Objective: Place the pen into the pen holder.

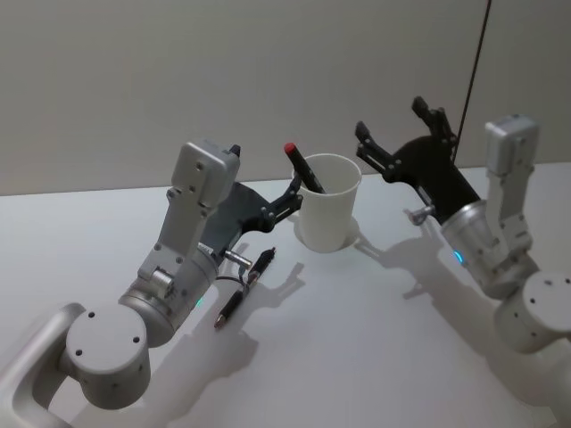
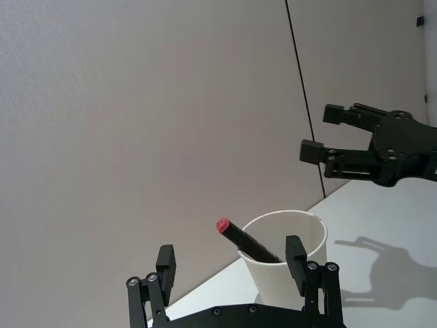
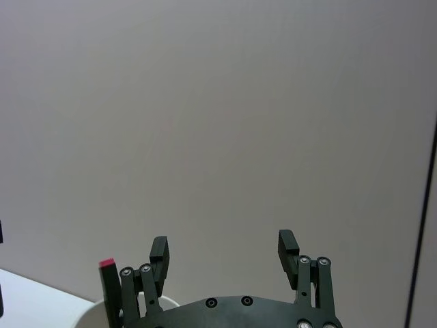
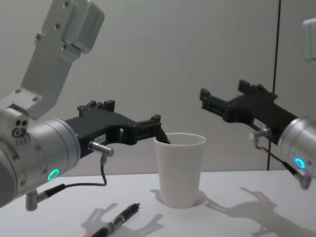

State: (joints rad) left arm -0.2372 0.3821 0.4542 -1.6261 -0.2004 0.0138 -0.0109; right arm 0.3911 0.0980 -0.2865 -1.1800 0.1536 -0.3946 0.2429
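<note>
Black pen [image 1: 244, 288] lying flat on white table [image 1: 357, 357], under left arm, well apart from cup. Left gripper [image 2: 231, 258] hovering just beside cup's left rim, fingers spread wide, gripping nothing. Red-capped pen [image 1: 302, 169] standing tilted inside pen holder [image 1: 328, 218] — cap end poking above rim, leaning left. Holder is white paper cup, upright mid-table. Right gripper [image 1: 390, 119] raised right of cup, clear of it — fingers wide, empty.

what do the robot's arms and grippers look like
The left arm and right arm are silver-grey with rounded joints and a teal ring at each wrist. The left gripper and right gripper are black two-fingered linkages with screws. A dark cable leaves a metal plug on the left wrist.
</note>
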